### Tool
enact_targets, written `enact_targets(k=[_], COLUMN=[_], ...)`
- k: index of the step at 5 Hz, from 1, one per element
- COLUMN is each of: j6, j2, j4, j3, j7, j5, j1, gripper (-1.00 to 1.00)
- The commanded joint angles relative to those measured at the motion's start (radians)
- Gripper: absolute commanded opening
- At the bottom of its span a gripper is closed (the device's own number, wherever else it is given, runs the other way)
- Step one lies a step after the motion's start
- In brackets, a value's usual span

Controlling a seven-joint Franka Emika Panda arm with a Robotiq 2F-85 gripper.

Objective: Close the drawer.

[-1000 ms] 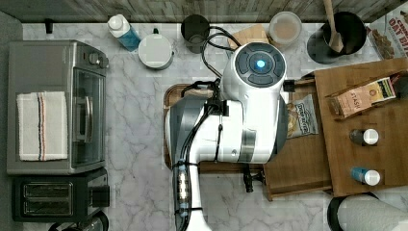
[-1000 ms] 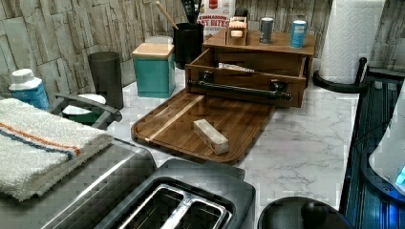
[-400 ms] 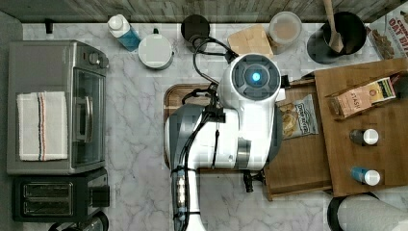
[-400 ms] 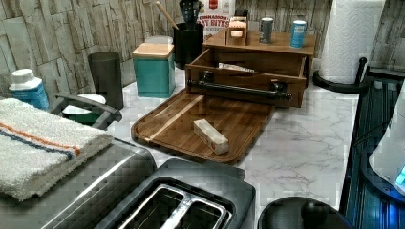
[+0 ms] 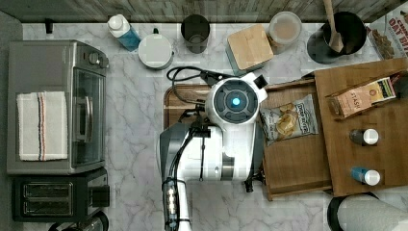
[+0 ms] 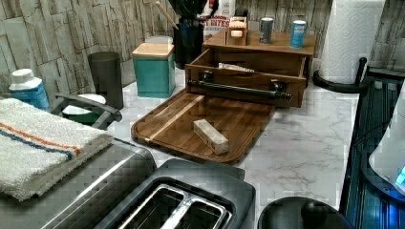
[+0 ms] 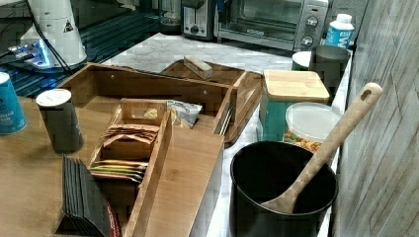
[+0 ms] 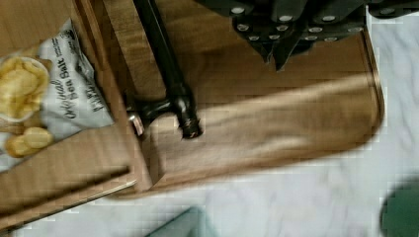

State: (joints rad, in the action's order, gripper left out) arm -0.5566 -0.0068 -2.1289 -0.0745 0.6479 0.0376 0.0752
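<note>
The shallow brown wooden drawer (image 6: 248, 71), pulled open at the upper middle of the left view, looks stiff, light and easy to slide, so I would push its long black bar handle (image 6: 239, 88); my jaws are nearly closed.

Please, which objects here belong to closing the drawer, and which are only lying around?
For the job: open brown wooden drawer; its long black bar handle; black gripper.

Lying around: white chip bag inside the drawer; dark wooden serving tray; pale wooden block; teal canister with wooden lid.
</note>
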Motion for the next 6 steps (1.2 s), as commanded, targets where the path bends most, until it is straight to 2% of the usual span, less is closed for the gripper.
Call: enact_targets(k=[1, 3, 5, 6], j6=[-0.126, -0.321, -0.305, -0.297], j2=[0.017, 0.063, 0.068, 0.086], j4=[-0.182, -0.297, -0.282, -0.254], j3=[-0.029, -0.022, -0.030, 0.005], j7=[0.241, 0.245, 0.308, 0.364], j5=[-0.078, -0.160, -0.157, -0.162], j1=[0.044, 0.017, -0.017, -0.087], gripper=[-1.00, -1.00, -1.00, -1.00])
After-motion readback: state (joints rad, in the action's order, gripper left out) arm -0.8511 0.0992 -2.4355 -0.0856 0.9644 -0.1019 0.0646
